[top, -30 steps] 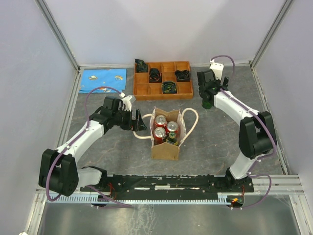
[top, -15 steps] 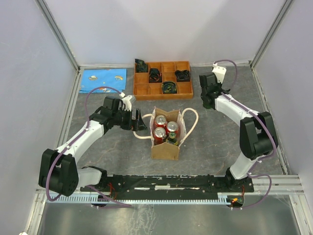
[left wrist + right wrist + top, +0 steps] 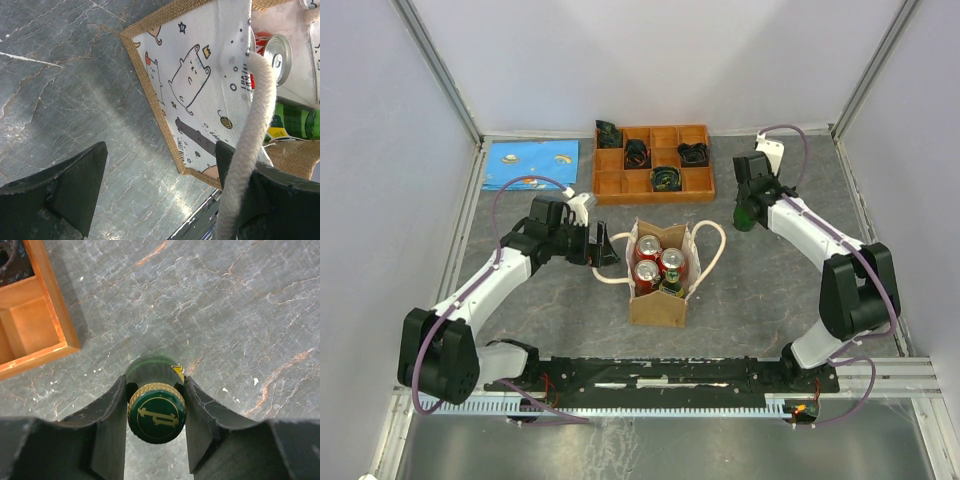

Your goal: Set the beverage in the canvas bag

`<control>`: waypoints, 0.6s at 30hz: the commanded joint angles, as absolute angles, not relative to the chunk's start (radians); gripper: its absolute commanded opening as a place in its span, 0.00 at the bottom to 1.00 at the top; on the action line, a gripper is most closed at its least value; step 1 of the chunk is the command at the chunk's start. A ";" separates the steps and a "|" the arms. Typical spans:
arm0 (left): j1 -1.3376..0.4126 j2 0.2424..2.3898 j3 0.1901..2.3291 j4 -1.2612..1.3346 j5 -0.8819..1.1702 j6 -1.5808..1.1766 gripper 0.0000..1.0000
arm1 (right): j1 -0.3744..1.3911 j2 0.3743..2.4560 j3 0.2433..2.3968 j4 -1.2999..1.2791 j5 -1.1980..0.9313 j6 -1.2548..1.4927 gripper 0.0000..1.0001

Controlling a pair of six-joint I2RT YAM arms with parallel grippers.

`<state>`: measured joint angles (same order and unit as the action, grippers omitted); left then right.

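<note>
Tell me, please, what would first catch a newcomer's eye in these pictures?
The small tan canvas bag with cream rope handles stands mid-table, red drink cans showing in its open top. To its far right, the right arm's fingers clasp a green bottle with a gold-edged cap, beside the orange wooden compartment tray.

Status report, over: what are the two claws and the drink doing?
Right gripper shut on green bottle cap. Left gripper open, rope handle draped against it. Canvas bag holds cans.
</note>
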<state>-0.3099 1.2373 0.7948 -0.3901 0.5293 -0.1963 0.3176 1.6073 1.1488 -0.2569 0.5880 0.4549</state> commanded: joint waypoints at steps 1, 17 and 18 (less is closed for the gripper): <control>-0.313 1.214 0.799 -0.365 0.526 -0.173 0.94 | 0.314 1.532 1.268 -0.283 0.511 0.438 0.00; -0.314 1.257 0.823 -0.364 0.536 -0.172 0.94 | 0.400 1.435 1.509 -0.457 0.238 0.359 0.00; -0.313 1.259 0.826 -0.364 0.536 -0.171 0.94 | 0.413 1.427 1.522 -0.469 0.229 0.355 0.00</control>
